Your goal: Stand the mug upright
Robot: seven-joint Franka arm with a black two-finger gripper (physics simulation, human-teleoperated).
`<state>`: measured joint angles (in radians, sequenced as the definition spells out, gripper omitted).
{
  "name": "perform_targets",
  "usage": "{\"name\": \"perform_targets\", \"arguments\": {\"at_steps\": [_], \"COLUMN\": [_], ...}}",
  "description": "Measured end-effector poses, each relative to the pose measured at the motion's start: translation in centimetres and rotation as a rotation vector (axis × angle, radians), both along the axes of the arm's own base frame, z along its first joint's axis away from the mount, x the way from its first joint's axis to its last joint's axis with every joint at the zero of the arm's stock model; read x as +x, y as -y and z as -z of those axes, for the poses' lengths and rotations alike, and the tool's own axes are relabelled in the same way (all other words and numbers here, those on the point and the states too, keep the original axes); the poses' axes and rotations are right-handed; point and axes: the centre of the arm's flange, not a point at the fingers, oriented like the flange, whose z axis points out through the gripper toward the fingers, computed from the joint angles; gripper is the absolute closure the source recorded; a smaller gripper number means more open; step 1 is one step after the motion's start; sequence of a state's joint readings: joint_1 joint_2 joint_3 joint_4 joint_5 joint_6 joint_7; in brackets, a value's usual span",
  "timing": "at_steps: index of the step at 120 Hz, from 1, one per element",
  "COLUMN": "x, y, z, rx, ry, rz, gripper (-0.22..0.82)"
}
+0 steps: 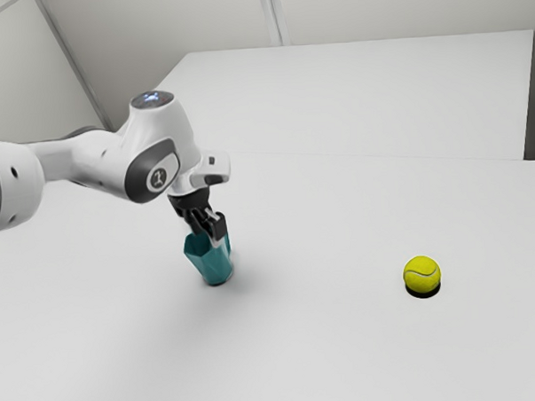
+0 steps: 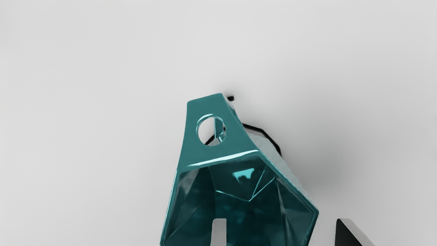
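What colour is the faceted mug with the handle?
The faceted mug is teal, darker inside; the wrist view shows this best.

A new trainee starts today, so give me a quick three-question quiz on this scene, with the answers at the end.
1. Multiple choice: In the exterior view, the tennis ball lies to which side of the teal mug?
A) The view's left
B) The view's right
C) Inside it
2. True or false: In the wrist view, the fingers of the pincer stand apart.
3. Fill in the blank: The mug's handle has a round ____ through it.

Key: 1. B; 2. True; 3. hole
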<state>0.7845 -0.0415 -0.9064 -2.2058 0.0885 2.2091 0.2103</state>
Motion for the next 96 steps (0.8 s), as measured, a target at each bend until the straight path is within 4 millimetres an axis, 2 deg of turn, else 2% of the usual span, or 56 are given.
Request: {"name": "perform_targets", "arguments": {"at_steps": [21, 35, 49, 72, 86, 96], "x": [0.7, 2.8, 3.5, 3.4, 3.7, 3.5], "y": [2.1, 1.4, 1.0, 1.5, 1.3, 0.8], "z": [-4.0, -10.3, -15.5, -20.3, -24.2, -25.7], "rx": [0.003, -0.044, -0.060, -0.094, -0.111, -0.110], "ry": [0.024, 0.054, 0.077, 0.070, 0.074, 0.061], "rz": [0.006, -0.047, -0.083, -0.097, -0.125, -0.152], "gripper": [0.17, 0.10, 0.06, 0.02, 0.01, 0.01]}}
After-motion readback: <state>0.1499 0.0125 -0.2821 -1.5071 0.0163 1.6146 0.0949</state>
